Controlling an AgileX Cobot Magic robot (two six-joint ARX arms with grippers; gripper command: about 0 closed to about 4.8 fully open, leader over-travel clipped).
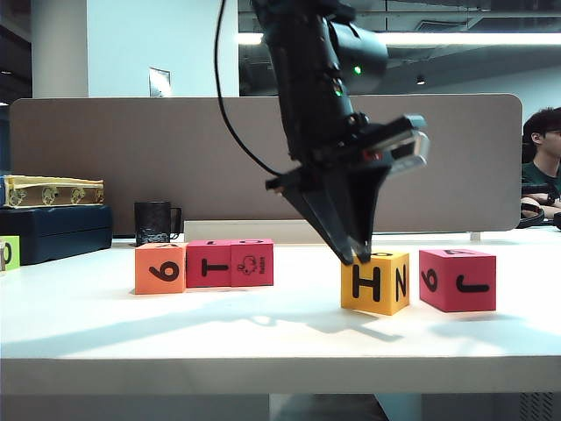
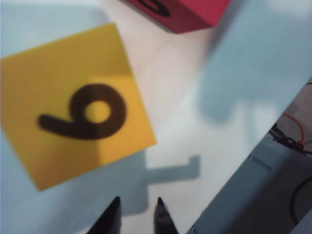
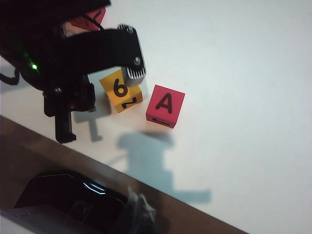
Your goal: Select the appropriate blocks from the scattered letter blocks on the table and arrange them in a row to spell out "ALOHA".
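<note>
Exterior view: left gripper (image 1: 358, 255) is seen nose-down at the top front-left corner of the yellow block (image 1: 375, 282), fingertips narrow and nothing visibly between them; contact with the block can't be settled from here. Yellow block sits right of centre on the table (image 1: 263, 338), H facing front, with a pink-red block (image 1: 457, 279) just beside it on the right; orange block (image 1: 159, 267) and two pink-red blocks (image 1: 229, 262) stand touching in a row well apart on the left. Risk: a descent from this spot would land the tips on the block's edge, so it could be shoved or tipped into its neighbour rather than gripped. Left wrist view: the two fingertips (image 2: 114, 214) are seen close together over bare table beside the yellow block's 6 face, empty; gap looks too narrow to straddle the cube, so a grasp attempt without reopening would likely be missed. Right wrist view: right gripper (image 3: 139, 207) is held high over the table's edge, well away from the blocks, jaws closed, nothing held; the A-topped pink-red block is seen just beside the yellow one, so a nudge could spoil a letter that is needed.
</note>
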